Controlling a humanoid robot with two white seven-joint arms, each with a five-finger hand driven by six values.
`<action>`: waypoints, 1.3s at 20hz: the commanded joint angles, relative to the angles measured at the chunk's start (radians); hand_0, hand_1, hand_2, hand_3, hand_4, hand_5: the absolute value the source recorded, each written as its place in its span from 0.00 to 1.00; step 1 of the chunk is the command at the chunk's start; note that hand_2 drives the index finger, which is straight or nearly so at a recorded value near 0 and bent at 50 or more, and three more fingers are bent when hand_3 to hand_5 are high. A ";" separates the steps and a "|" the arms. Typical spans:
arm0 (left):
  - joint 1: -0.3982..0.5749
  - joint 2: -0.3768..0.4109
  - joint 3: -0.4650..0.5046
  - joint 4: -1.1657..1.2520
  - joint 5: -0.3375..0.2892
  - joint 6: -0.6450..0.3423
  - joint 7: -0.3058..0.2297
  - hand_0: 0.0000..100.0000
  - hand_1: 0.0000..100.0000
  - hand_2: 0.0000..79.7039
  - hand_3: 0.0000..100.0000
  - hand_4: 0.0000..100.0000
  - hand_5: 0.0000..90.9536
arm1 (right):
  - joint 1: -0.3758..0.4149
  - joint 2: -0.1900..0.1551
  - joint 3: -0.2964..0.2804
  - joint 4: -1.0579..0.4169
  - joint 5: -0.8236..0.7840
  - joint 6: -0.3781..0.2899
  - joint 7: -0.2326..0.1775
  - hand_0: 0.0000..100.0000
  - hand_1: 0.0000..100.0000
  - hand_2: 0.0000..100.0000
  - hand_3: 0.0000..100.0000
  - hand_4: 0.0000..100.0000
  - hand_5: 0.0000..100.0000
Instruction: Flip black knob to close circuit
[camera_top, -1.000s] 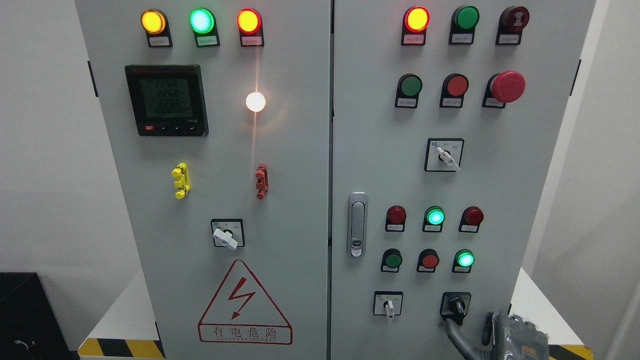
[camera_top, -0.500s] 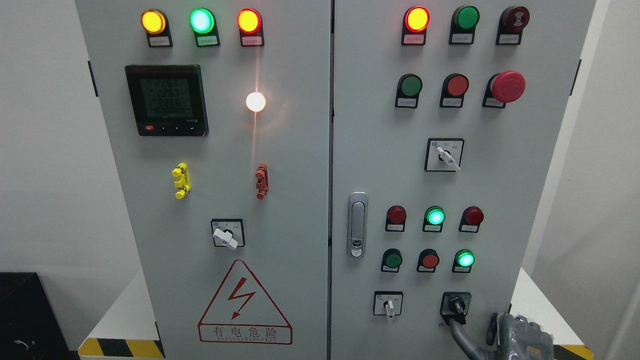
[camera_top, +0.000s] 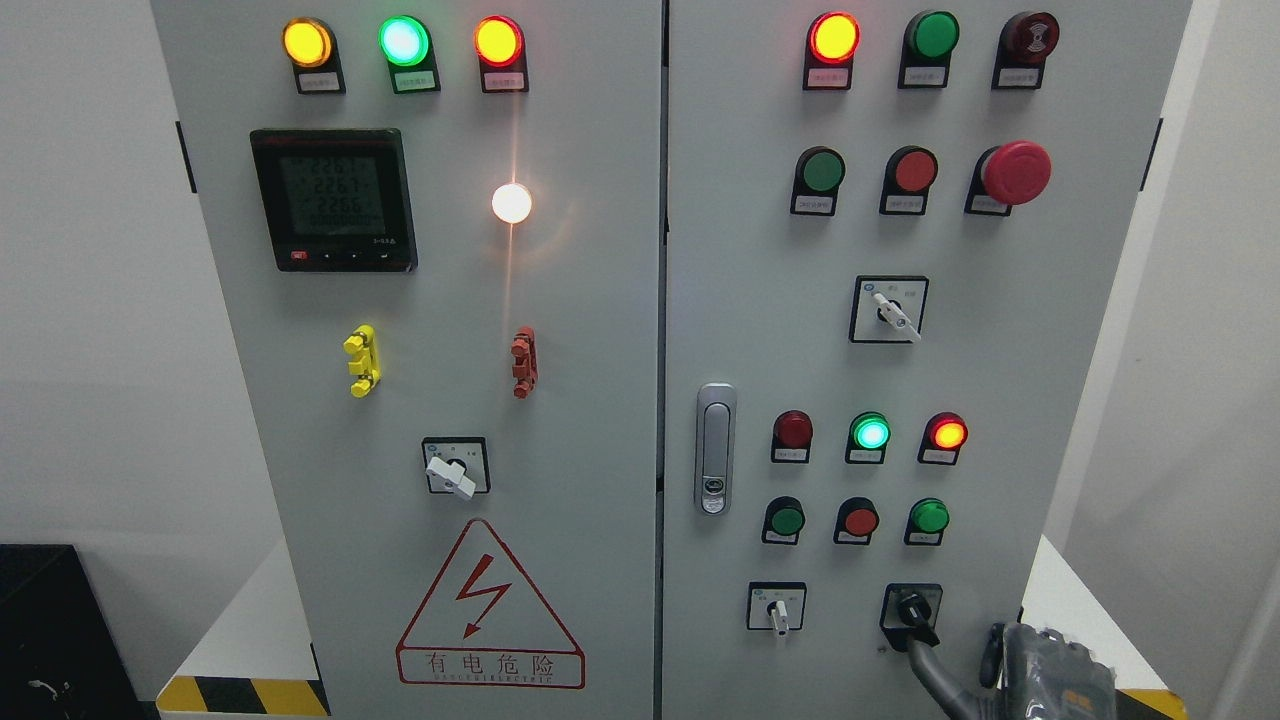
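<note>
The black knob sits on its black plate at the lower right of the right cabinet door, its handle pointing down and to the right. My right hand comes in at the bottom right edge, mostly cut off. One dark finger reaches up and touches the knob's lower end; the thumb stands apart from it. The hand grasps nothing. Above the knob a red lamp is lit and the green lamp below it is dark. The left hand is out of view.
A white-handled selector sits left of the knob, and another higher up. A red mushroom button sticks out at the upper right. A door latch is near the centre seam. The cabinet stands on a white base with hazard stripes.
The black knob's handle has turned from straight down towards the lower right under my finger. The red lamp above it has come on and the lower right green lamp has gone out.
</note>
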 joint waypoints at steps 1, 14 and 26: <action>0.023 0.000 0.000 -0.029 0.000 0.001 0.000 0.12 0.56 0.00 0.00 0.00 0.00 | -0.005 -0.002 -0.022 -0.007 -0.004 0.000 0.002 0.00 0.05 0.83 1.00 0.90 1.00; 0.021 0.000 0.000 -0.029 0.000 0.001 0.000 0.12 0.56 0.00 0.00 0.00 0.00 | -0.001 -0.003 -0.011 -0.017 -0.024 -0.003 0.003 0.00 0.04 0.83 1.00 0.90 1.00; 0.021 0.000 0.000 -0.029 0.000 0.001 0.000 0.12 0.56 0.00 0.00 0.00 0.00 | 0.009 -0.006 0.042 -0.030 -0.027 -0.008 0.005 0.00 0.04 0.83 1.00 0.90 1.00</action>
